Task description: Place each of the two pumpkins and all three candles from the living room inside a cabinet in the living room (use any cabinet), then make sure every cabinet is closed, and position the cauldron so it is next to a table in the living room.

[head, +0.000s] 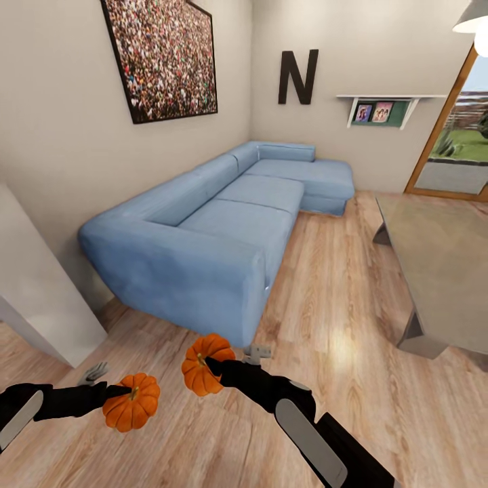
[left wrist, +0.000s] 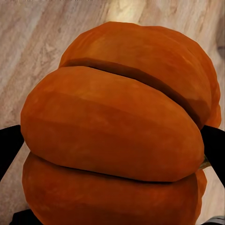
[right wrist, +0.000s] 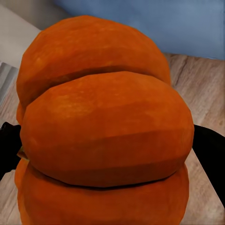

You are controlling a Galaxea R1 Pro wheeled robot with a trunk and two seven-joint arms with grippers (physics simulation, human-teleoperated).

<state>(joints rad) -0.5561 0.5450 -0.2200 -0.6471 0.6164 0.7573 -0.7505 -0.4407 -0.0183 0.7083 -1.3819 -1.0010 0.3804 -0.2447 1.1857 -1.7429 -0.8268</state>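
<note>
Right now my left gripper (head: 129, 396) pinches one pumpkin (head: 133, 402), my right gripper (head: 207, 369) the other pumpkin (head: 203, 366); the table's (head: 440, 257) near corner lies ahead-right, nearer my right arm.

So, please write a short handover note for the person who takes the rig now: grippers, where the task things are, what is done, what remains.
Left gripper: shut on the left pumpkin, carried above the wood floor.
Right gripper: shut on the right pumpkin, also in the air.
Surroundings: the blue sofa is straight ahead, the grey coffee table stands at the right.
Done: both pumpkins are picked up.
Left: put both pumpkins in a cabinet, then find the three candles and store them too, close every cabinet, set the cauldron next to the table.
</note>
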